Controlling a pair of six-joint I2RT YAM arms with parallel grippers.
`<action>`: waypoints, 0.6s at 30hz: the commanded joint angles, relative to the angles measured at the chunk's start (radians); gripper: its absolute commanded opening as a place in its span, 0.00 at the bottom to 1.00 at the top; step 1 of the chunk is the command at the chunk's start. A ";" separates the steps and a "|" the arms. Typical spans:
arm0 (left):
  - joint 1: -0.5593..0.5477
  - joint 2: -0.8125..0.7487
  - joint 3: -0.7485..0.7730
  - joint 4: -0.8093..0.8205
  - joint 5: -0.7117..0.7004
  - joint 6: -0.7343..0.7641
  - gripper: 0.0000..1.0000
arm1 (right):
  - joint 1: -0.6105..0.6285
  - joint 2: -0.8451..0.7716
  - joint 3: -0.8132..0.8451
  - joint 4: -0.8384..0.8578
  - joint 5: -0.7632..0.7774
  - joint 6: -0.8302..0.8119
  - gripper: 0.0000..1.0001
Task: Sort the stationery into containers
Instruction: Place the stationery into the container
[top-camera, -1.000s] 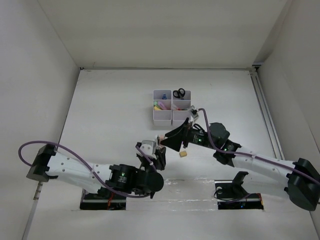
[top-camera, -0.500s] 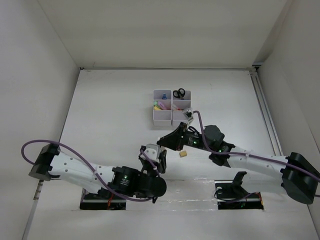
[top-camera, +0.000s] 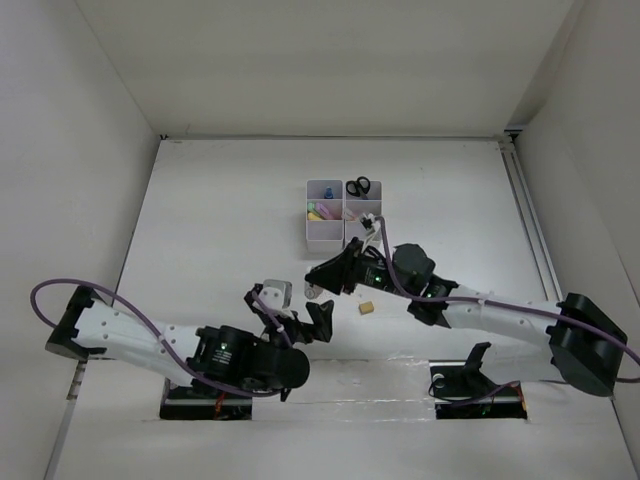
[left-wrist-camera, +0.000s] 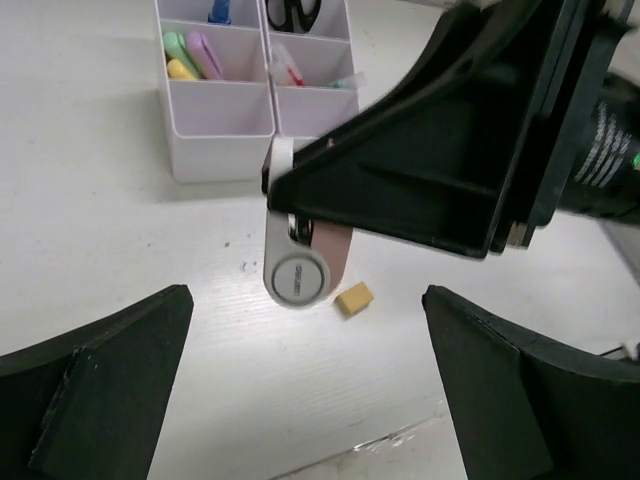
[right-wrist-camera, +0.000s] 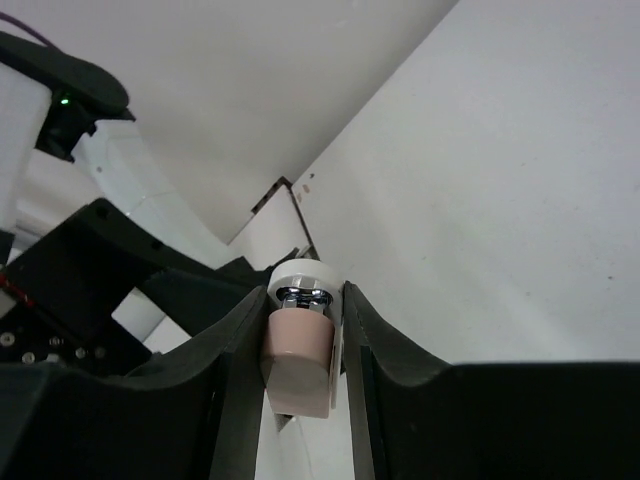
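Observation:
The pink stapler (right-wrist-camera: 297, 365) hangs above the table with my right gripper (right-wrist-camera: 298, 305) shut on it, one black finger on each side. In the left wrist view the stapler (left-wrist-camera: 300, 265) sticks out below the right gripper's fingers. My left gripper (top-camera: 291, 312) stands open just in front of it and holds nothing. A tan eraser cube (top-camera: 367, 308) lies on the table beside the stapler, to its right. The white organiser (top-camera: 325, 240) stands farther back. It holds black-handled scissors (top-camera: 358, 186), a blue-capped tube (top-camera: 327, 189) and pink, green and yellow markers (left-wrist-camera: 190, 55).
White walls close in the table on the left, back and right. Both arm bases sit at the near edge, with a shiny strip (top-camera: 390, 372) between them. Purple cables loop off each arm.
My left gripper has opened, let go of the stapler and moved slightly left. My right gripper has shut on the stapler and shifted left.

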 joint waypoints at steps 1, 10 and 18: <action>0.002 0.045 0.022 -0.208 -0.050 -0.259 1.00 | -0.002 0.024 0.077 0.055 0.064 -0.061 0.00; 0.002 0.128 0.123 -0.766 0.045 -0.851 1.00 | -0.012 0.182 0.236 0.086 0.306 -0.498 0.00; 0.053 -0.106 0.031 -0.766 0.181 -0.886 1.00 | -0.041 0.323 0.310 0.073 0.509 -0.698 0.00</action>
